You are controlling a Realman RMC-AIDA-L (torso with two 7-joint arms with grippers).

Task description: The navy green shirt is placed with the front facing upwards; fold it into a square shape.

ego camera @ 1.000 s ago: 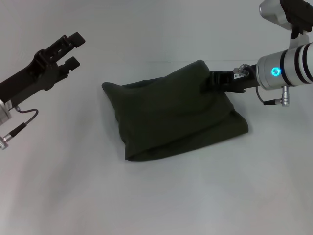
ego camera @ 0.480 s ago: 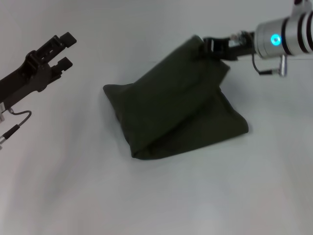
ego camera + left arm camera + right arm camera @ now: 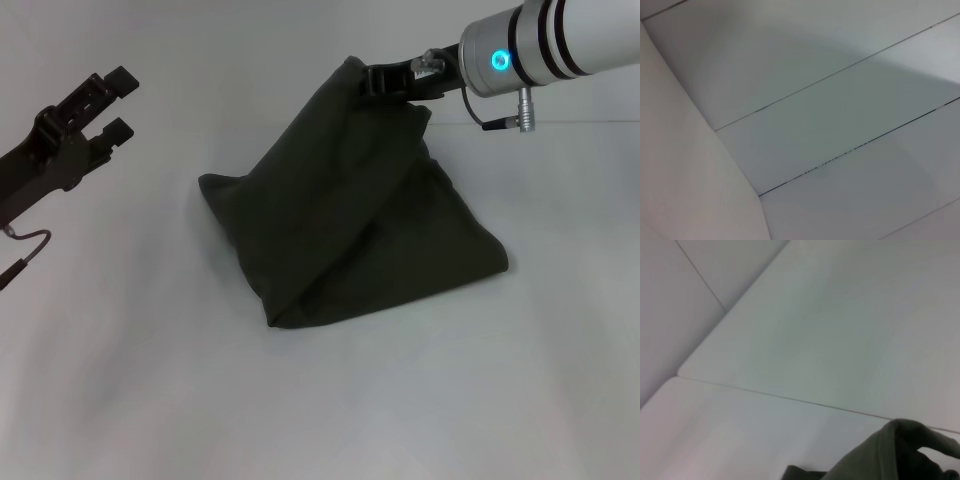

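The right gripper [image 3: 385, 81] was clamped on the far corner of the navy green shirt [image 3: 350, 225], holding that corner raised while the rest lay bundled mid-table [image 3: 330, 400]. To fold well, it should probably carry the corner across and lower it so edges meet (no lettering showed). The left gripper [image 3: 112, 102] hung off to the left, fingers apart and empty. Pale panelled walls [image 3: 840, 125] appeared beyond, though only dimly.

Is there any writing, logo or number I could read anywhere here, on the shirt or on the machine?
None can be read. The navy green shirt shows only plain dark fabric. The right end effector pinching its raised corner bears a small pale tag, too small to read. The left end effector carries nothing legible.
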